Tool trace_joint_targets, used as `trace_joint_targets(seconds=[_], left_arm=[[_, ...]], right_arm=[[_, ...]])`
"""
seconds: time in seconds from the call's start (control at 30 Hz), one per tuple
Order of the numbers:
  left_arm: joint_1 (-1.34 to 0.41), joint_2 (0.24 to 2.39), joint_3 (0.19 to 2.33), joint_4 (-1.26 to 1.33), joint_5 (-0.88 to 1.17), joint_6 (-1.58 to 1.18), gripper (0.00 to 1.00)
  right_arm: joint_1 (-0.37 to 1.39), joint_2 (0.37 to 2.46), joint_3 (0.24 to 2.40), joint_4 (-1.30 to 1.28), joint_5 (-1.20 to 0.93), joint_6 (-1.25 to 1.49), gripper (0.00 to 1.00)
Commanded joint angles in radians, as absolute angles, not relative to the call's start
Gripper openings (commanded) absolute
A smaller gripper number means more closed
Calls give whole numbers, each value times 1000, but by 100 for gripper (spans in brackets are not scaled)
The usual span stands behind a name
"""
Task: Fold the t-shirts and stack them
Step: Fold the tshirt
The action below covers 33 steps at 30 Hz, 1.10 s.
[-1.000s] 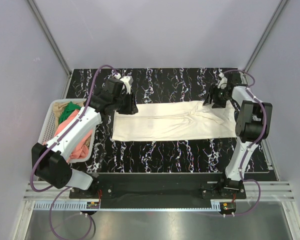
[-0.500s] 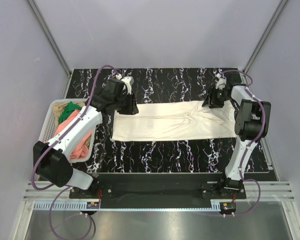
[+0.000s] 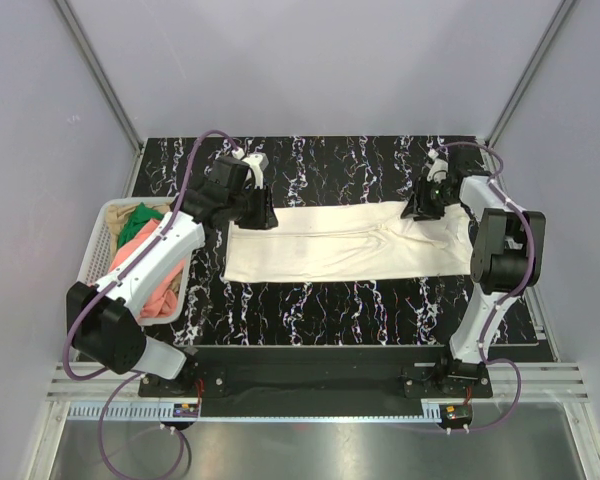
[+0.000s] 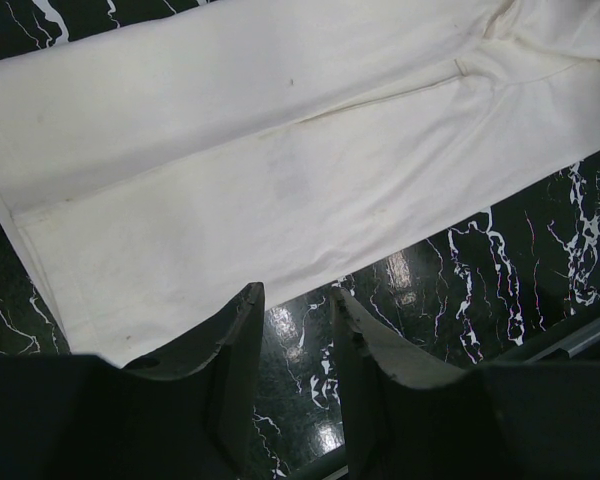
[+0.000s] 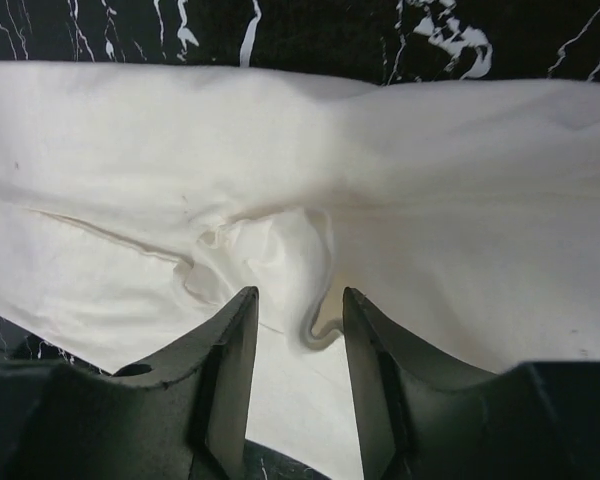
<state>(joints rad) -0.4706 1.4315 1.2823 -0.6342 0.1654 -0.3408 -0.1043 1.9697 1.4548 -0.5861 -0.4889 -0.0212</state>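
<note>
- A cream-white t-shirt [image 3: 330, 245] lies flat across the middle of the black white-veined tabletop [image 3: 360, 160], folded into a long band that runs left to right
- The left arm [image 3: 155, 250] reaches to the band's far left corner; the left jaws hang well above the cloth there
- In the left wrist view the left jaws stand spread, with nothing between them; bare tabletop shows in the gap, and the shirt's edge [image 4: 280, 150] lies just beyond the tips
- The right arm [image 3: 500, 240] reaches to the far edge of the shirt's right part, where the cloth is rumpled
- In the right wrist view the right jaws stand apart, low over the shirt [image 5: 430, 180]; a small puckered ridge and a curled hem lie in the gap, and neither finger visibly presses them
- A white mesh basket [image 3: 93, 252] sits at the tabletop's left edge, beside the left arm and apart from the spread shirt
- Inside it, a green t-shirt [image 3: 135, 225] is bunched toward the far end and a salmon-pink t-shirt [image 3: 155, 295] fills the near part
</note>
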Motion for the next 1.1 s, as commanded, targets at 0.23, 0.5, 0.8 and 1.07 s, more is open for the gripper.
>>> trace_joint_targets(seconds=[0.23,0.5,0.8,1.07], left_arm=[[-472,1434,1287,-600,179,-351,39],[-472,1437,1284,-598,173,-348,39],[-472,1448,1282,-600,175,-342,40],[-472,1454,1275,-600,164,-336,40]], right_arm=[[-8,1769,1310,-617,-313,119,44],[35,1600,1131,-640,-275,351,45],[55,1499,1161,-586,33,410,45],[45,1851,1446,-564,37,226,19]])
